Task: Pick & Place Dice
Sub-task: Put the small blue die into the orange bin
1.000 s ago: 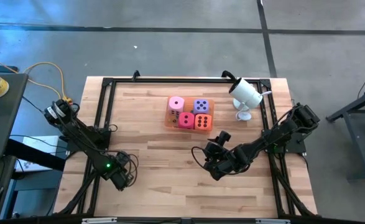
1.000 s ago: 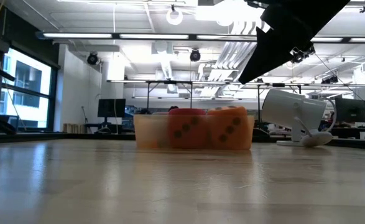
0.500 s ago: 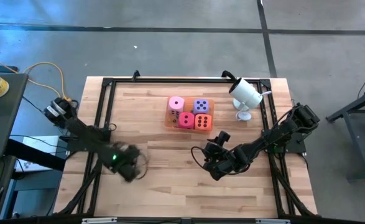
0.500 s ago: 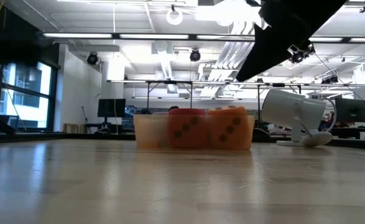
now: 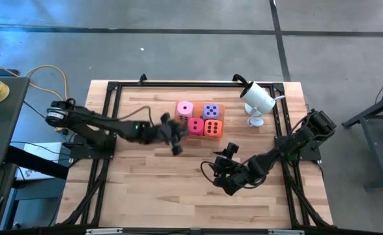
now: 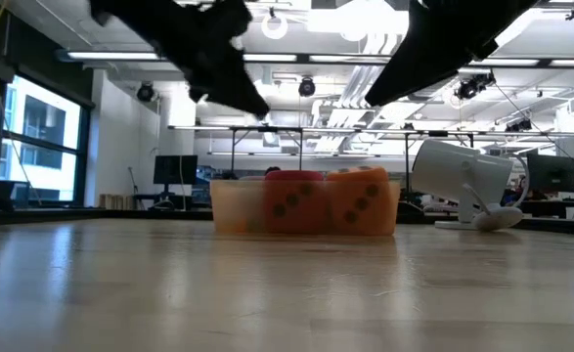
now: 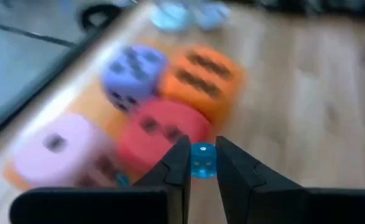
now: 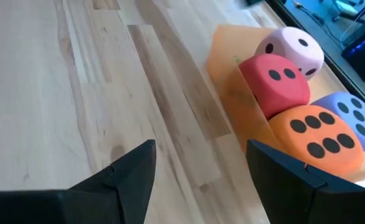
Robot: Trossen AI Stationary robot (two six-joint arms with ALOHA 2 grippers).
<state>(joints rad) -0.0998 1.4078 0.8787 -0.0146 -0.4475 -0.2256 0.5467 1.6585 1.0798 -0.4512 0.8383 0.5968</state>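
The left gripper (image 7: 201,163) pinches a small blue die (image 7: 202,159) just beside the orange tray (image 5: 181,126), where four dice (image 5: 199,118) sit. Center it above free tray space, then lower gently (the big cubes crowd it). The right gripper (image 8: 201,163) waits partly open above the bare wooden table (image 5: 178,189). Behind lies a lit workshop.

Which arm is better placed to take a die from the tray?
Probably the left: its gripper is beside the tray, near the red die. The right gripper waits farther away.
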